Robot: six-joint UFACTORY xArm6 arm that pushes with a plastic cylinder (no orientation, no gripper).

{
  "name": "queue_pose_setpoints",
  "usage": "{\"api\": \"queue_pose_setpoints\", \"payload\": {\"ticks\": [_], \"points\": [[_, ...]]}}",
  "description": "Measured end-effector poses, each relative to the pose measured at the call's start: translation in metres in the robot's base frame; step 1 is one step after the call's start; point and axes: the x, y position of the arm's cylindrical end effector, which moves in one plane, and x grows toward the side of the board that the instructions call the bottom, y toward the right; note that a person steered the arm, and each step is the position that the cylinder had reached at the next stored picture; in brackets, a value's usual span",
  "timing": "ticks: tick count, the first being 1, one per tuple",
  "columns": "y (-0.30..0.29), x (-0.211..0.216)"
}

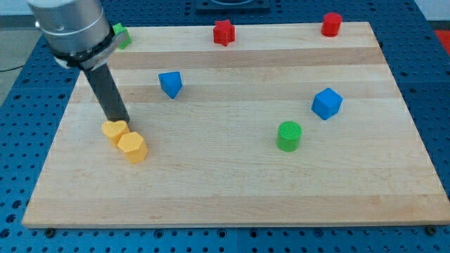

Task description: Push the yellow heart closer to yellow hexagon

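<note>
The yellow heart point(114, 131) lies at the view's left on the wooden board point(232, 190). The yellow hexagon point(132, 147) sits just below and to the right of it, touching it. My tip point(121, 121) stands right at the heart's upper right edge, touching or nearly touching it. The dark rod rises from there up and to the left to the grey arm body point(70, 28).
A blue triangular block point(170, 83) is right of the rod. A blue cube point(326, 103) and a green cylinder point(288, 135) are at the right. A red star point(223, 32), a red cylinder point(331, 24) and a green block point(122, 35) line the top edge.
</note>
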Motion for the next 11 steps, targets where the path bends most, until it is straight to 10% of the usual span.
{"api": "queue_pose_setpoints", "payload": {"ticks": [11], "points": [[-0.044, 0.112]]}}
